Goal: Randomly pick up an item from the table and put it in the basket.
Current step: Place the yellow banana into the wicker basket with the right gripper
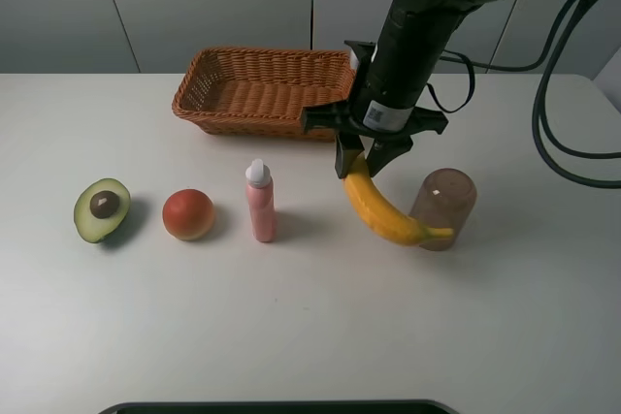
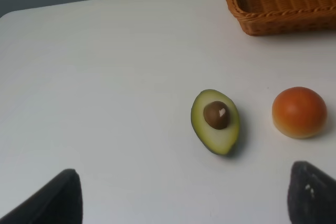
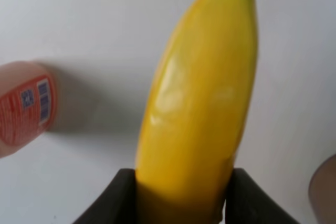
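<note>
Two dark fingers [image 3: 113, 203] of the right gripper [image 1: 367, 164] pinch one end of the long curved yellow banana [image 1: 383, 210]. The banana slopes down from the jaws toward the right edge of the large plain white table [image 1: 291, 336]. Its darker stem tip shows in front of the brown translucent cup [image 1: 443, 208]; whether that tip rests on the surface cannot be told. Just behind the gripper, by the far edge, sits the rectangular orange-brown wicker basket [image 1: 199, 94]. Toward the left edge a pink bottle [image 1: 260, 203], a round red-orange fruit [image 1: 188, 213] and a halved avocado [image 1: 102, 208] stand in a row. The left gripper [image 2: 184, 198] hangs over the table near the avocado, its fingertips spread wide apart
</note>
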